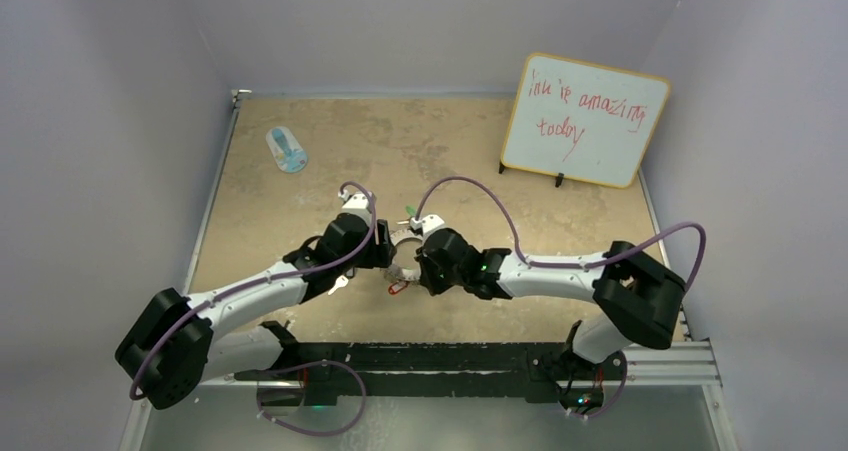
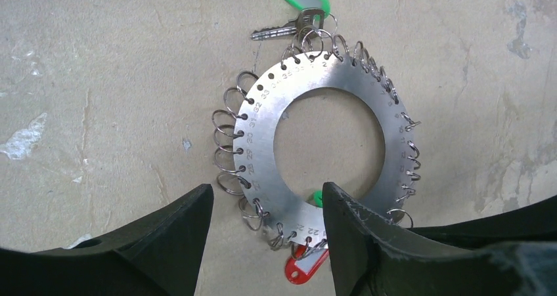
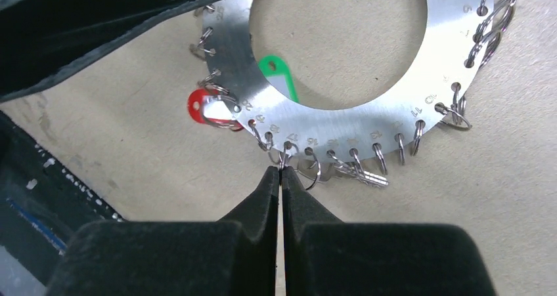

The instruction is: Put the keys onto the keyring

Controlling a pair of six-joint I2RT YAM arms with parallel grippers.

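Right wrist view: squeezed almost shut with the right gripper (image 3: 280,171), pinching a wire loop (image 3: 283,157) on the rim of the keyring (image 3: 341,122). Lying flat on the table (image 1: 300,201), midway between both arms. Over to the left wrist: spread wide with the left gripper (image 2: 268,191), holding nothing, one finger (image 2: 355,230) over the ring's edge. At the far rim, a green-tagged key (image 2: 279,30); at the near rim, a red tag (image 2: 303,264).
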